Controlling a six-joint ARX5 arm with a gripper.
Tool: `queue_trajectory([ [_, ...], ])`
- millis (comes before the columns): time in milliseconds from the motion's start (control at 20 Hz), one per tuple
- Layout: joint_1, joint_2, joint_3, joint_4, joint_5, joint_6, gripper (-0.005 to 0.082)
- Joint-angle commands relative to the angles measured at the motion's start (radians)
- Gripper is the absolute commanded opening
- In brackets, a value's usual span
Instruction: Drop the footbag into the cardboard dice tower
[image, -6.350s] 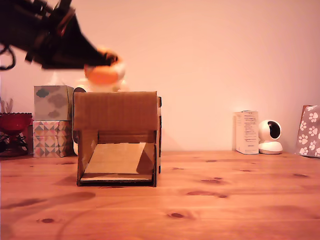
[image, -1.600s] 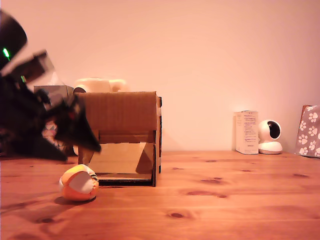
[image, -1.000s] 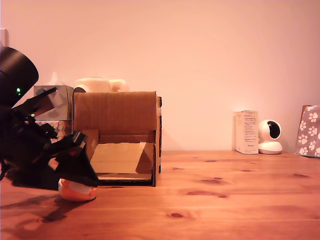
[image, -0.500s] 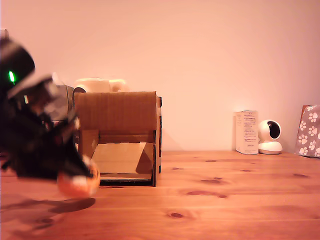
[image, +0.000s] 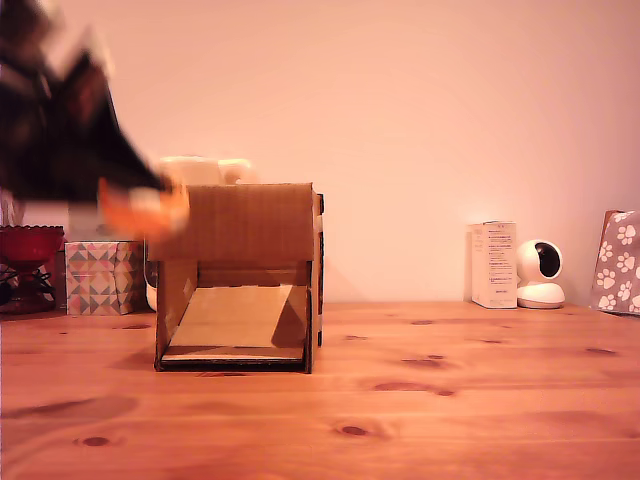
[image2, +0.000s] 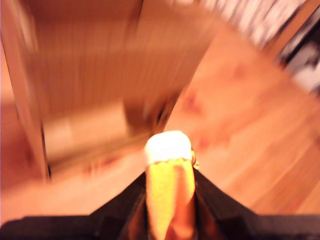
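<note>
The footbag (image: 143, 210), a blurred orange and white ball, hangs in the air at the exterior view's left, level with the top of the cardboard dice tower (image: 236, 275). My black gripper (image: 150, 200) is shut on it, motion-blurred. In the wrist view the footbag (image2: 168, 187) shows yellow, white and orange, squeezed between the dark fingers (image2: 212, 200), with the brown tower (image2: 100, 75) blurred beyond. The tower's front opening shows a sloped ramp.
Patterned tissue boxes (image: 100, 275) and a red bowl (image: 28, 243) stand behind at the exterior view's left. A cream object (image: 205, 170) sits behind the tower. At the right stand a white box (image: 493, 264), a small white camera (image: 541, 273) and a paw-print bag (image: 618, 262).
The gripper closed on the footbag on the table in front of the tower's left corner and has lifted it quickly up to the tower's top edge.
</note>
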Motion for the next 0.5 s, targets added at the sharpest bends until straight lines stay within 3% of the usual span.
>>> queue_trajectory([
  [0,-0.002,-0.032,0.007,0.015,-0.018,0.006,0.0148],
  [150,-0.003,-0.048,0.042,0.091,-0.071,0.056,0.0148],
  [450,-0.003,0.061,0.180,0.167,-0.090,0.101,0.0148],
])
